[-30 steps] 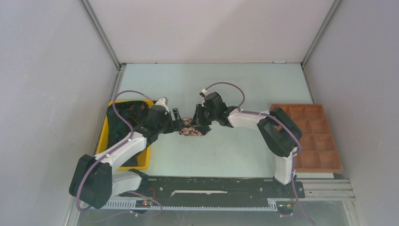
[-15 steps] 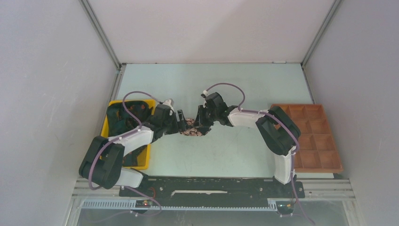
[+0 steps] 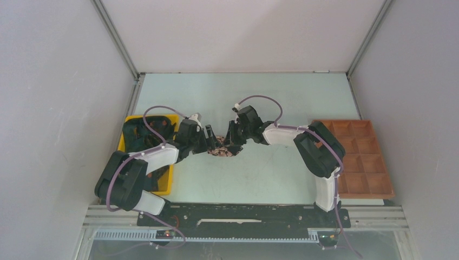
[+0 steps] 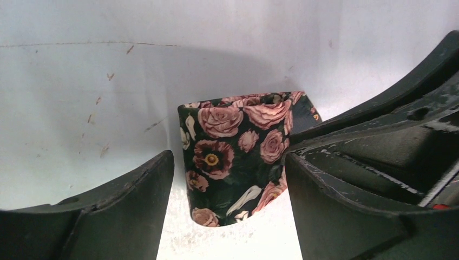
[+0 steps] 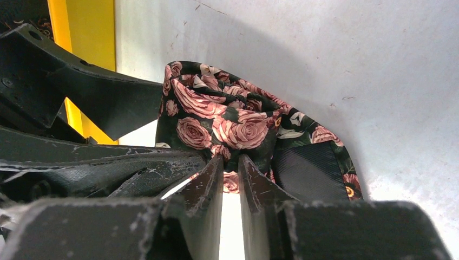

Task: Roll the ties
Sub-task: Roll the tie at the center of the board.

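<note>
Black rose-printed fabric: the rolled tie (image 4: 233,135) stands between the wide-spread fingers of your left claw (image 4: 228,168). Your right claw (image 5: 230,162), nearly closed, pinches its layers, likely so the coil cannot unwind.

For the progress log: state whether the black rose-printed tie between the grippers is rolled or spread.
Rolled: the black rose-printed fabric tie sits as a compact coil, layers wrapped over each other.

The pale green, scuffed bench (image 3: 260,97) carries a rolled floral tie (image 4: 233,151), which stands on edge between the left fingers (image 4: 124,216) and is nipped by the right fingers (image 5: 208,184). A yellow bin (image 3: 169,181) sits just to the left of the left fingers, and a wooden compartment tray (image 3: 361,155) lies well apart from the right fingers.
</note>
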Motion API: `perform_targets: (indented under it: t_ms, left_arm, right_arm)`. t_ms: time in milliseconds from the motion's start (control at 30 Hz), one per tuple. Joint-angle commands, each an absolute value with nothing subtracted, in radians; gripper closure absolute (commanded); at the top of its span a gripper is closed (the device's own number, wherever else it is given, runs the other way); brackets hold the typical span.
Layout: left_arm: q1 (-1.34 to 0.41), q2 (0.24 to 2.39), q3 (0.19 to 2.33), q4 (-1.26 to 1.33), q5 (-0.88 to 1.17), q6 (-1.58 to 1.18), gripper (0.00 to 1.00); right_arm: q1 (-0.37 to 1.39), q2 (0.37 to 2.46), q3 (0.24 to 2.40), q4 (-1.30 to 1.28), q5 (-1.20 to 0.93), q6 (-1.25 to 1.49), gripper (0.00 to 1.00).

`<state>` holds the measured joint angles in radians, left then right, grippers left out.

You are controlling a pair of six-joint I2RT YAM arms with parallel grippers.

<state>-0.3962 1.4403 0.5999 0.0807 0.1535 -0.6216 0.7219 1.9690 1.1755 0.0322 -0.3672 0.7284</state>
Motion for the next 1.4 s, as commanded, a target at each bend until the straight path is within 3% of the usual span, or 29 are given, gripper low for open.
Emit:
perform_targets:
  t_ms: [0,233,400,800,1367]
  left_arm:
    - [-0.391,1.423,0.605,0.152,0.166,-0.667,0.19]
    - [-0.392,1.441,0.592,0.167,0.142,-0.697,0.21]
    - [-0.391,1.495,0.601,0.185,0.167,-0.702,0.38]
    - [-0.434,1.455,0.657,0.035,0.092,-0.614,0.60]
    - [-0.665,1.579,1.065,-0.560,-0.334,-0.404,0.61]
  right_arm:
    - [0.724,2.001,1.186,0.030,-0.378,0.715,0.82]
    - [0.714,1.994,1.165,0.052,-0.389,0.725,0.82]
    - [0.707,1.981,1.159,0.056,-0.391,0.727,0.82]
    - [0.614,1.892,1.089,0.077,-0.399,0.715,0.81]
    - [0.500,1.790,0.982,0.100,-0.403,0.730,0.81]
